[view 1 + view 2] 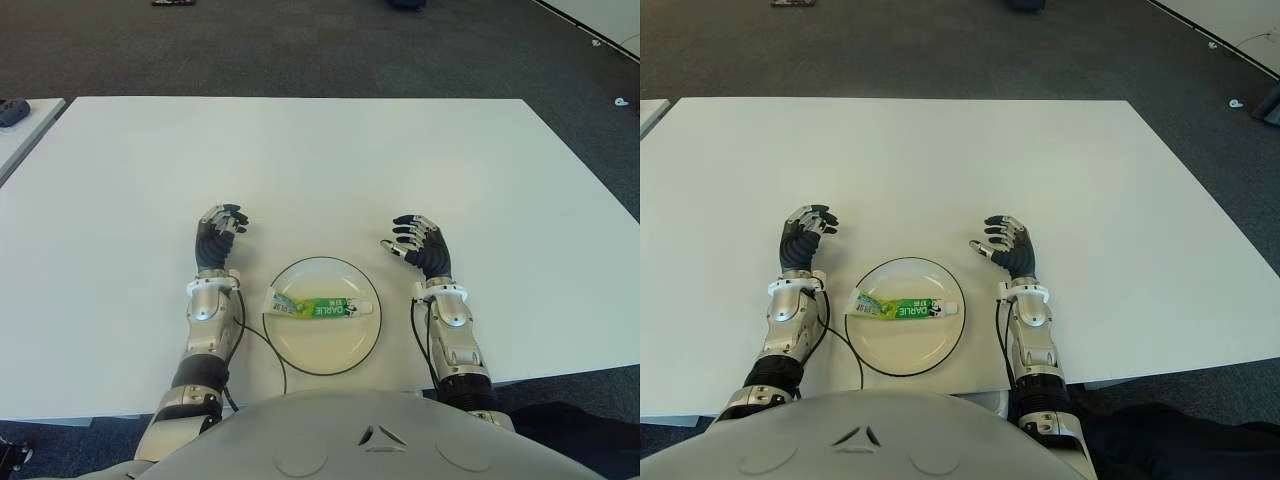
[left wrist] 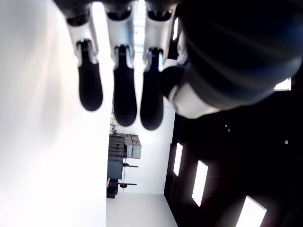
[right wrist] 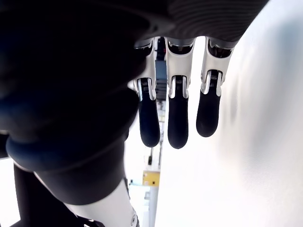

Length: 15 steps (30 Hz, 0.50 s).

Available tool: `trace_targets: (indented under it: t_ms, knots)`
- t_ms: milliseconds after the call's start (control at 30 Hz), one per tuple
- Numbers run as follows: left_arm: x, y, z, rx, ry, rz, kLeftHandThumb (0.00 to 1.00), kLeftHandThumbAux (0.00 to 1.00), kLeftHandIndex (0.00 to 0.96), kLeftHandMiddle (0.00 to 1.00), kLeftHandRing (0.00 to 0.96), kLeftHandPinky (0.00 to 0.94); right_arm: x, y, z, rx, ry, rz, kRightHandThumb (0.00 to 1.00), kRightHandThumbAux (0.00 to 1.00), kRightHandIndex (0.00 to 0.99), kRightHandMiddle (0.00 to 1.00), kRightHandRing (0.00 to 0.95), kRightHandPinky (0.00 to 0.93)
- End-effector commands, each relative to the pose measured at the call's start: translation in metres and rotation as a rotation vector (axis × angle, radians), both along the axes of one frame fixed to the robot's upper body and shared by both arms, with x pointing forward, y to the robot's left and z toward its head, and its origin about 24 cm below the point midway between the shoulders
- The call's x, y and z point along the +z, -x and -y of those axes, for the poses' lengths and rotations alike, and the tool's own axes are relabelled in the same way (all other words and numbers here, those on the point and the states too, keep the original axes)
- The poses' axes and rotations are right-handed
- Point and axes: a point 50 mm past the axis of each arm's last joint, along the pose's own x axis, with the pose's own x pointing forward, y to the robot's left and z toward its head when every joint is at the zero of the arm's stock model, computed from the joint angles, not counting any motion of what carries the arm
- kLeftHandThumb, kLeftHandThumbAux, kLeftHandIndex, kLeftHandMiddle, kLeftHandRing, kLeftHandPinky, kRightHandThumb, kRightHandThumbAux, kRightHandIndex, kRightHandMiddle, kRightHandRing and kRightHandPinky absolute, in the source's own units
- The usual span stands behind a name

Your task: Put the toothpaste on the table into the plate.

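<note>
A green and white toothpaste tube (image 1: 320,307) lies flat across the white, dark-rimmed plate (image 1: 322,354) near the table's front edge, its cap end pointing right. My left hand (image 1: 220,235) shows just left of the plate, fingers relaxed and holding nothing; its fingers (image 2: 124,90) hang free in the left wrist view. To the plate's right shows my right hand (image 1: 418,245), also open and empty, with its fingers (image 3: 176,116) extended in the right wrist view. Neither hand touches the tube or the plate.
The white table (image 1: 300,160) stretches wide behind the plate. A thin black cable (image 1: 268,350) curves past the plate's left rim. Another white table's corner with a dark object (image 1: 12,110) shows at far left. Dark carpet lies beyond.
</note>
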Motion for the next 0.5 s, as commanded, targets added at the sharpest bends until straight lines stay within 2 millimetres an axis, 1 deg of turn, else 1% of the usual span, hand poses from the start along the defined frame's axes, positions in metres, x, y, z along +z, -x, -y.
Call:
trace_targets:
  t_ms: [33,300,433,500]
  knots:
    - [-0.0031,0.0034,0.0022,-0.006,-0.017,-0.005,0.696,0.72,0.428,0.535,0.531,0.505,0.0031,-0.0021,0.001,0.005,-0.001,0.015,0.058,0.975,0.37,0.363,0.361,0.387]
    - [-0.0049,0.0062,-0.001,-0.023,-0.057,-0.019,0.698,0.719,0.43,0.554,0.559,0.524,0.0045,-0.002,0.0019,0.013,-0.004,0.03,0.071,0.959,0.39,0.364,0.359,0.396]
    - [-0.0059,0.0087,-0.0029,-0.03,-0.078,-0.028,0.698,0.719,0.43,0.564,0.57,0.533,0.0052,-0.002,0.0029,0.017,-0.005,0.039,0.102,0.944,0.399,0.37,0.368,0.414]
    - [-0.0089,0.0125,-0.0065,-0.038,-0.08,-0.046,0.698,0.719,0.43,0.562,0.566,0.522,0.0056,-0.0018,0.0035,0.017,-0.004,0.045,0.116,0.936,0.4,0.376,0.376,0.421]
